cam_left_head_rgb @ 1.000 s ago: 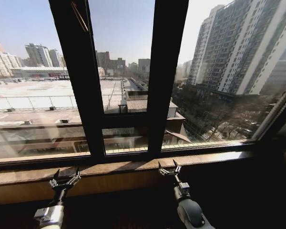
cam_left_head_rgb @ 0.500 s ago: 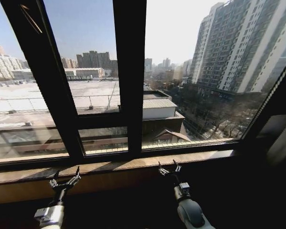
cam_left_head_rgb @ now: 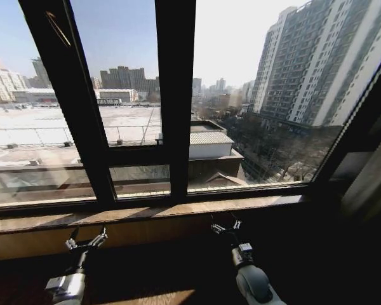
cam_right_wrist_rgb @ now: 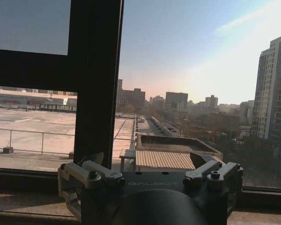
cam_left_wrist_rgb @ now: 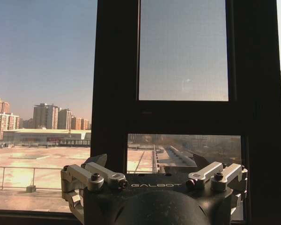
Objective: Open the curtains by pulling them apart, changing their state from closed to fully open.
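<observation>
Low in the near foreground of the head view, the left gripper (cam_left_head_rgb: 86, 242) and the right gripper (cam_left_head_rgb: 225, 225) point at the window, each with its fingers spread apart and holding nothing. The wrist views show the same: the left gripper (cam_left_wrist_rgb: 152, 164) and the right gripper (cam_right_wrist_rgb: 150, 161) have their fingers splayed wide against the glass and the city beyond.

The wooden sill (cam_left_head_rgb: 146, 213) runs across just beyond both grippers, and the dark frame (cam_left_head_rgb: 176, 95) stands over it. The panes are bare. At the far right edge, a pale slanted strip (cam_left_head_rgb: 371, 171) beside the frame may be the curtains drawn aside; it is too dim to tell.

Since a second ago the whole picture has shifted, so the camera has turned. The frame's uprights now sit further left and the right corner of the window shows more. Both grippers hold the same places in the picture, spread as before.
</observation>
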Available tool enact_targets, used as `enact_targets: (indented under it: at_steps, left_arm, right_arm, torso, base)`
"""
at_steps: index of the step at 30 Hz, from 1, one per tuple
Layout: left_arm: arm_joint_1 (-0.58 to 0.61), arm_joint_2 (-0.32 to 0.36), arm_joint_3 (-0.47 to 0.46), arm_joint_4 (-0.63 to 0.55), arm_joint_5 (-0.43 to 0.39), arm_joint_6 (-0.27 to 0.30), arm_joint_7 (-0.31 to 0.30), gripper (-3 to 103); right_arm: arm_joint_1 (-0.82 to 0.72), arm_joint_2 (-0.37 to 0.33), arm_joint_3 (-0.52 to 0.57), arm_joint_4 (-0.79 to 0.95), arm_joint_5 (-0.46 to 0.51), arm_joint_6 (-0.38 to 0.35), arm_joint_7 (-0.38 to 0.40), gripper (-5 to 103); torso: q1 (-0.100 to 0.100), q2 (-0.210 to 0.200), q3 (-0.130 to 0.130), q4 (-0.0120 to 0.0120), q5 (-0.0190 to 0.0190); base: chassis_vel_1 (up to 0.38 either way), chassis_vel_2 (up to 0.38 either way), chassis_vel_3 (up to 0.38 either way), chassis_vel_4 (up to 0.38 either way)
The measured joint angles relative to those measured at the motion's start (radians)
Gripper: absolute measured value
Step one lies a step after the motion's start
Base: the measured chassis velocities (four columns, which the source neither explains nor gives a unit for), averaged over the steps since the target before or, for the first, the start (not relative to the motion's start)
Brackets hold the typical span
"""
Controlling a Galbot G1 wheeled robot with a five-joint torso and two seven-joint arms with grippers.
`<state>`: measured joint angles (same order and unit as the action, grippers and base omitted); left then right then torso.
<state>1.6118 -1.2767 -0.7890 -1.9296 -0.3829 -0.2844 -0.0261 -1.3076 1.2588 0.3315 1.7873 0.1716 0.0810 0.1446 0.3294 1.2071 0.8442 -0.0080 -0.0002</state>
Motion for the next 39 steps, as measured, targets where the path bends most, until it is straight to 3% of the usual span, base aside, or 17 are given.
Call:
enact_targets:
  at_steps: [18, 23, 27, 39]
  left_arm:
    - [0.000, 0.000, 0.001, 0.000, 0.000, 0.000, 0.000, 100]
    - [0.000, 0.000, 0.000, 0.000, 0.000, 0.000, -0.001, 100]
    - [0.000, 0.000, 0.000, 0.000, 0.000, 0.000, -0.001, 100]
    - [0.000, 0.000, 0.000, 0.000, 0.000, 0.000, 0.000, 100]
  right_arm:
    - [0.000, 0.000, 0.001, 0.000, 0.000, 0.000, 0.000, 100]
    - [0.000, 0.000, 0.000, 0.000, 0.000, 0.000, 0.000, 100]
    - [0.000, 0.000, 0.000, 0.000, 0.000, 0.000, 0.000, 100]
    - [0.000, 0.000, 0.000, 0.000, 0.000, 0.000, 0.000, 100]
  torso:
    - [0.000, 0.000, 0.000, -0.0001, 0.0001]
    - [-0.001, 0.001, 0.000, 0.0005, -0.0005]
    - [-0.001, 0.001, 0.000, -0.0003, -0.0004]
    - [0.000, 0.000, 0.000, -0.0001, -0.0002]
  base:
    - [0.217, -0.470, -0.206, 0.458]
    - [0.221, -0.138, -0.245, 0.184]
    - [-0.005, 0.033, -0.110, 0.012]
    - [-0.033, 0.006, 0.043, -0.011]
